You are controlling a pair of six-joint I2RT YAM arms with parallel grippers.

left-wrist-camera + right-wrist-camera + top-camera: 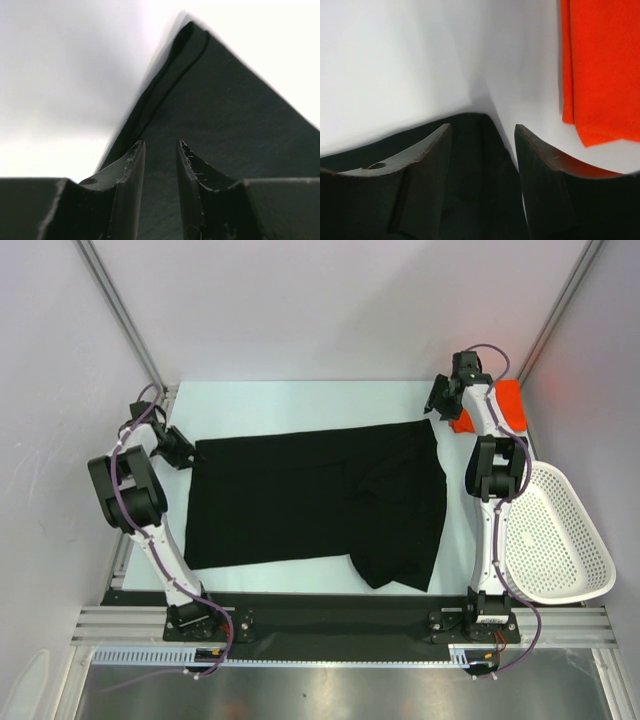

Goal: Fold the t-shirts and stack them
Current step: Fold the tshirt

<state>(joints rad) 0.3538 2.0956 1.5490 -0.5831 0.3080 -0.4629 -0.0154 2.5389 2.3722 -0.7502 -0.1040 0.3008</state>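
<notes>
Table (300,405): white top, both arms reaching in from the near edge.

Black t-shirt (300,500): biggest item. It lies spread flat across the middle of the table and runs almost from the left arm to the right arm. The right third is rumpled, with a flap hanging down toward the near edge. No print visible from above.

White mesh basket (560,530): at the table's right edge, outboard of the right arm and well apart from the black shirt.

Orange-red t-shirt (508,405): far right corner, partly hidden behind the right arm. It looks like a compact folded piece, separate from the black one. The right wrist view shows its edge (605,65) on bare table just beside the black shirt's corner, not touching it.

Left gripper (182,452): at the black shirt's far left corner. The wrist view (160,145) shows the fingers with a narrow gap between them, not pinched together. Dark cloth (225,125) fills the view past the tips and tapers to a corner. Cloth shows through the gap. I can't tell whether the tips touch it, and I see no clamp on it.

Right gripper (438,405): at the black shirt's far right corner. The wrist view (482,127) shows the jaws well apart, clearly wider than the left. The shirt corner (475,150) lies below and between the fingers. Nothing is held.
</notes>
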